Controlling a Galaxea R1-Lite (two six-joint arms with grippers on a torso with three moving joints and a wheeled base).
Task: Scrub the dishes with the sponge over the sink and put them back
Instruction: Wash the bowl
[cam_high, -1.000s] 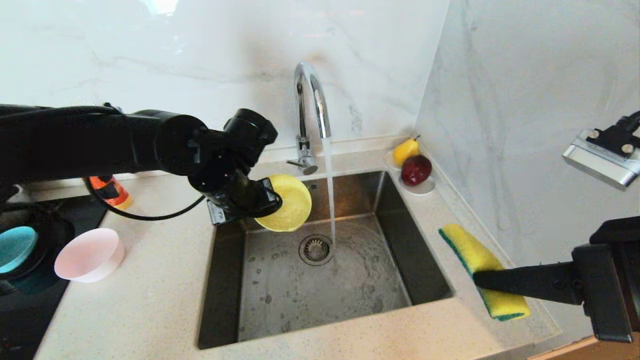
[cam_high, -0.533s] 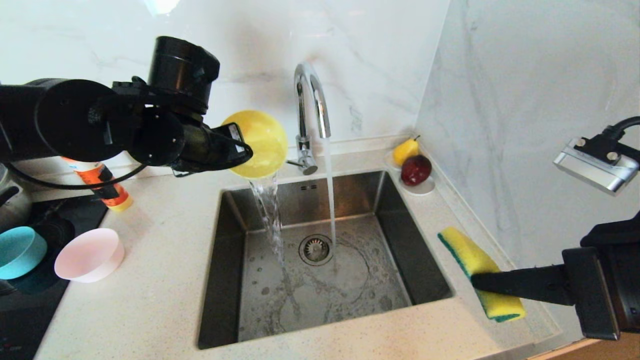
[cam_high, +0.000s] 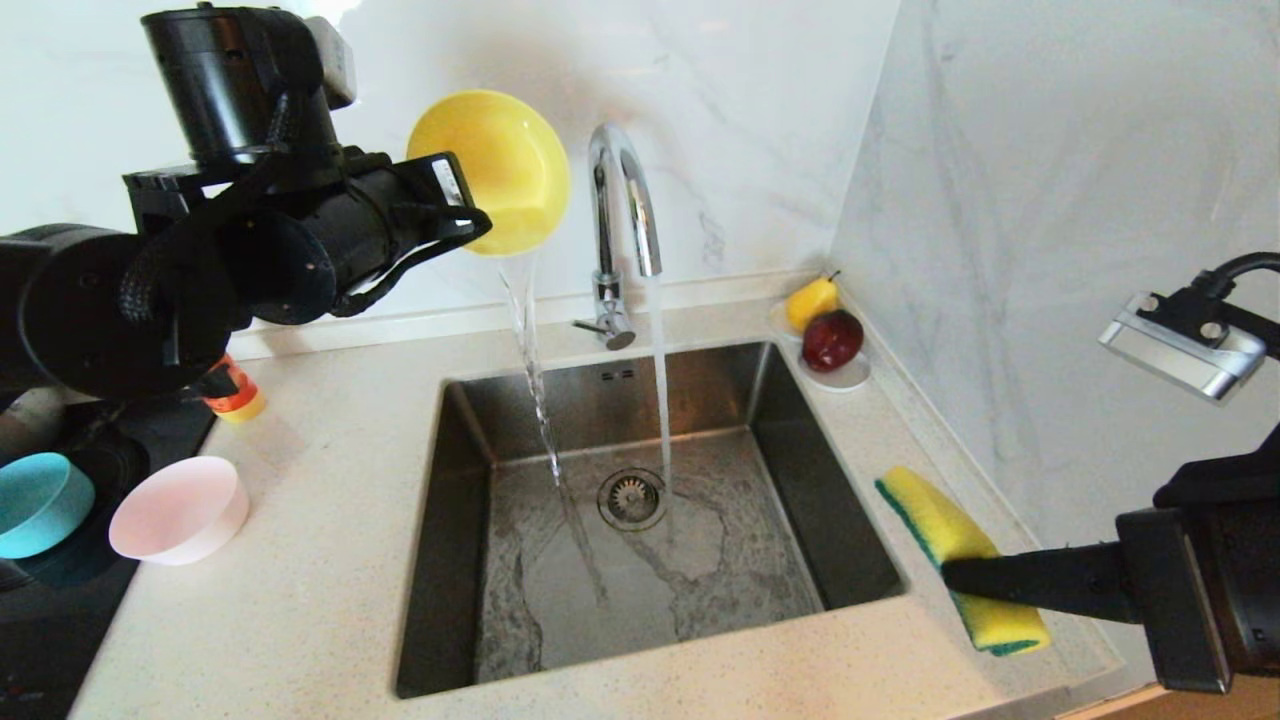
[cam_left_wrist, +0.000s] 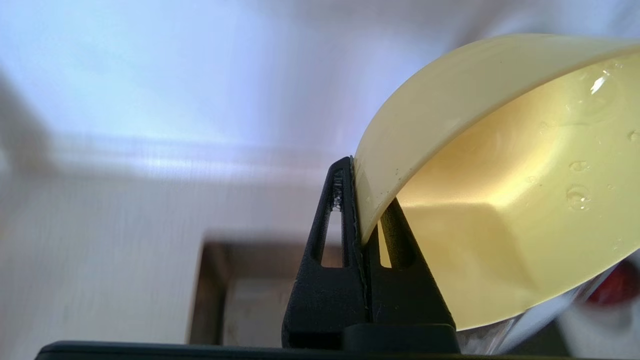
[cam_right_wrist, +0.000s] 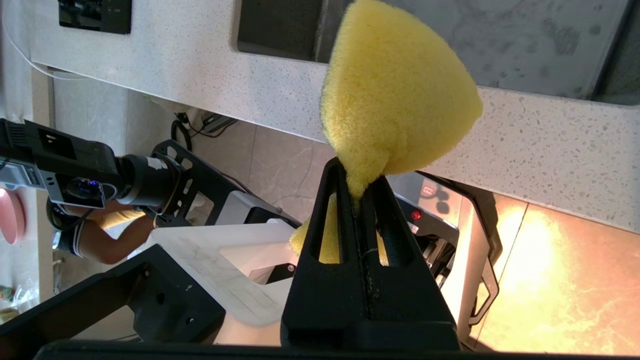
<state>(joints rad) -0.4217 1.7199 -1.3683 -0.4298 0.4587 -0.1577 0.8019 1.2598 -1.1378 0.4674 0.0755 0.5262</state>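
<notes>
The left gripper was clamped on the rim of the yellow bowl, tilted high above the sink and pouring water into it. The right gripper pinched the sponge over the counter right of the sink.

Bowl above sink, left of tap

Sink, frame centre: basin open from above; tap and its stream block the upper middle. Lower-centre counter: free. Pink bowl and blue bowl occupy left edge. Fruit saucer seemingly crowds upper-right corner.
</notes>
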